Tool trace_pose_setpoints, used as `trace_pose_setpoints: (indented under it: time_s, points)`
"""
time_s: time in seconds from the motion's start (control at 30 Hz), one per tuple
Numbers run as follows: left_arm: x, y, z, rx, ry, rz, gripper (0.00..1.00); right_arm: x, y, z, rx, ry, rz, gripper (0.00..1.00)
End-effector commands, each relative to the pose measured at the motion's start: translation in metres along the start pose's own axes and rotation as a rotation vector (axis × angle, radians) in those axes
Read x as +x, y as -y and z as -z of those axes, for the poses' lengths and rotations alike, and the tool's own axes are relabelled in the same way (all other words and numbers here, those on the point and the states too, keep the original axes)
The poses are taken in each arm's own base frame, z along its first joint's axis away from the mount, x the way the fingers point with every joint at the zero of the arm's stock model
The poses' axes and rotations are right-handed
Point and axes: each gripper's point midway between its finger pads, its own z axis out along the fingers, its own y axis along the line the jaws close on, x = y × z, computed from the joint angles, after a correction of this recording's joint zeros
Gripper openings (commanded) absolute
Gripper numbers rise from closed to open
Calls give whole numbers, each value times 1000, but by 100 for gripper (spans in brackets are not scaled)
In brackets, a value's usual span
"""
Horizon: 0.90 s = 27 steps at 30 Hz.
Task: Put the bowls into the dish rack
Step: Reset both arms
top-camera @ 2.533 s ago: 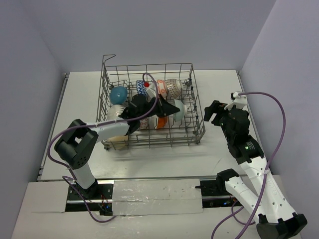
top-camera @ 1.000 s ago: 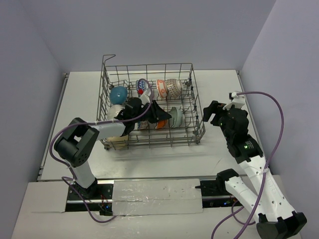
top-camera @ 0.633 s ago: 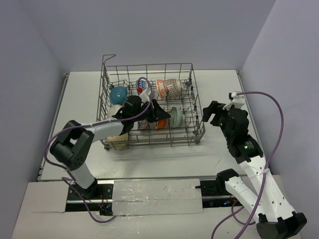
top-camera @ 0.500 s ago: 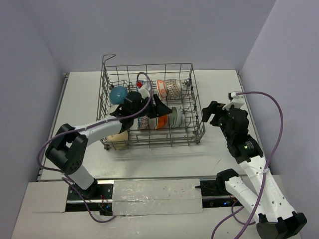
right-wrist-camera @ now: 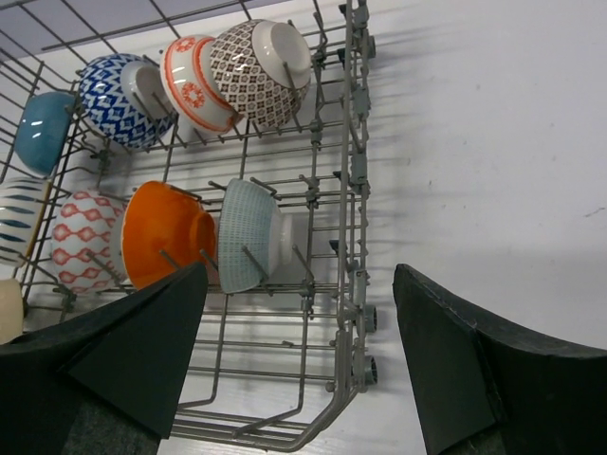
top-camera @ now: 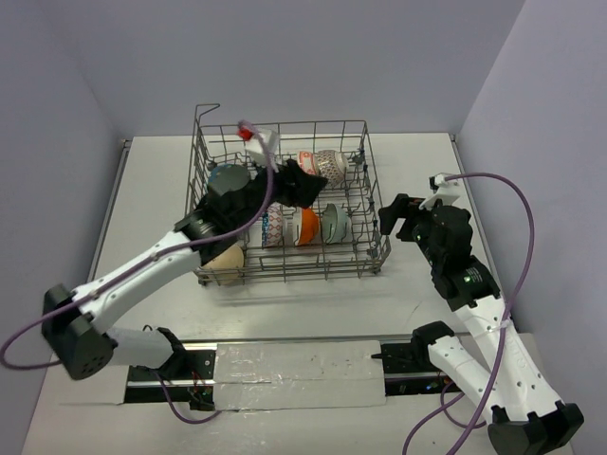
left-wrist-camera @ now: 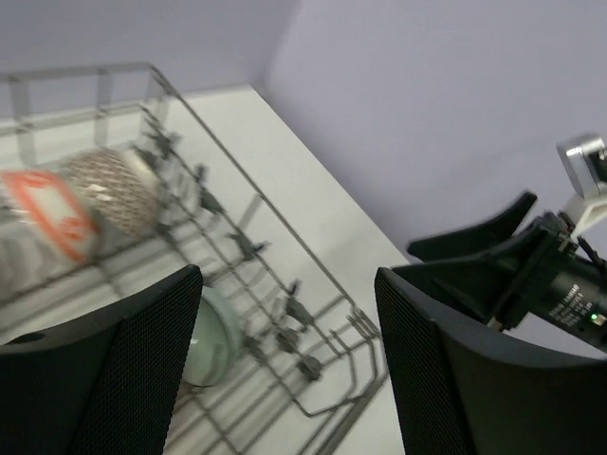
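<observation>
Find the dish rack (top-camera: 313,275) toward 12 o'clock on the table (top-camera: 152,190), bowls (top-camera: 305,225) propped on edge between its tines. Lift the left end effector (top-camera: 305,185), spread wide and empty above the rack's middle, straight up past tines and rim before swinging off. Leave the right end effector (top-camera: 400,216), also wide and empty, parked at the rack's 3 o'clock.

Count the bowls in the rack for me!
9. Back row: teal, blue-patterned, red-ringed, brown-patterned. Front row: striped, red-diamond, orange, pale green. Near-left corner: cream. Left arm may hide more.
</observation>
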Motion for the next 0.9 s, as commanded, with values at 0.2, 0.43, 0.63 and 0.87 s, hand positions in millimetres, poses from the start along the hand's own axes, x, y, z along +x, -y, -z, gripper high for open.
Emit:
trace_pose_setpoints:
  time_s: [0.2, 0.43, 0.63, 0.87]
  points:
    - [-37, -75, 125, -458, 167, -120, 79, -8, -34, 1, -174, 10, 7, 98]
    - [-22, -98, 170, -574, 111, -179, 80, 6, -38, -7, -119, -78, 45, 100]
    - [-2, -102, 164, -541, 105, -164, 82, -5, -37, -1, -73, -16, 79, 100]
    - [2, -117, 175, -637, 56, -211, 82, -9, -40, 8, -110, 27, 81, 100]
